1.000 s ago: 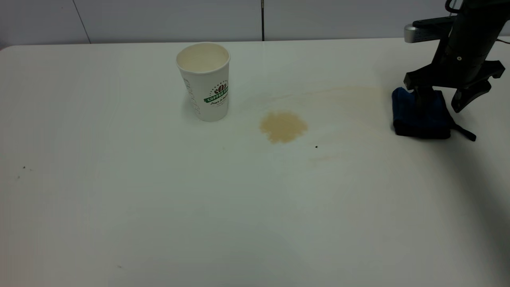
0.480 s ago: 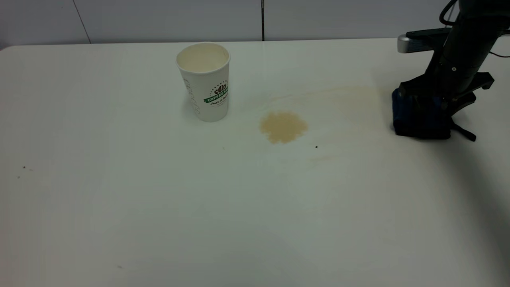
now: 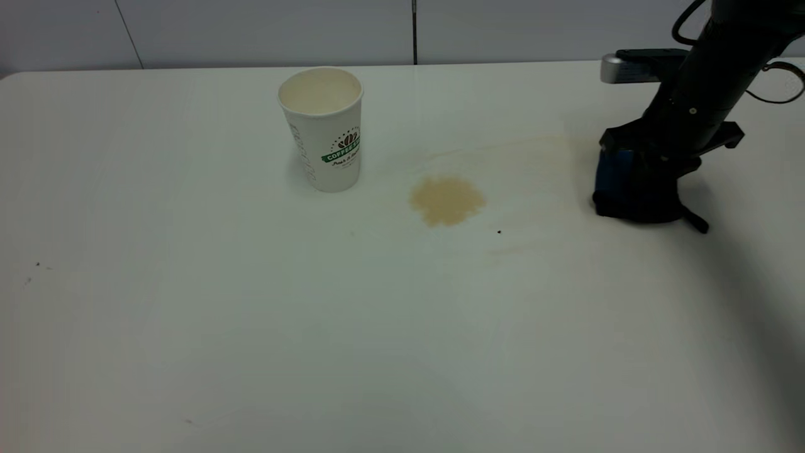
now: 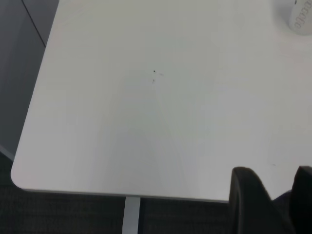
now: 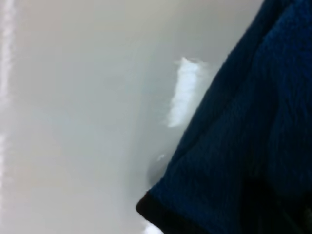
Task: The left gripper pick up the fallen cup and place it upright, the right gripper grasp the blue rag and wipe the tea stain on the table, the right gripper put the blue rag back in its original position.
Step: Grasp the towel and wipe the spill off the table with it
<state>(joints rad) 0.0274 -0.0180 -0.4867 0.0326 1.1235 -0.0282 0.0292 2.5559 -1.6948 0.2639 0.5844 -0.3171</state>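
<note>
The cup [image 3: 325,129] stands upright on the white table [image 3: 251,327], at the far left of middle. The tan tea stain [image 3: 447,199] lies to its right. My right gripper [image 3: 641,182] is at the far right, shut on the blue rag [image 3: 611,177], which rests bunched on the table with its black strap [image 3: 693,221] trailing. The rag fills the right half of the right wrist view [image 5: 243,146]. My left gripper [image 4: 275,195] is out of the exterior view; it hangs open and empty over the table's corner, far from the cup [image 4: 300,17].
A tiny black speck [image 3: 499,231] lies right of the stain. Faint tan smears [image 3: 534,148] run between the stain and the rag. Small dark specks [image 3: 38,265] sit near the left edge. A grey wall stands behind the table.
My right gripper came down, shut on the blue rag and slid it a little to the left, toward the stain. The cup and stain have not moved.
</note>
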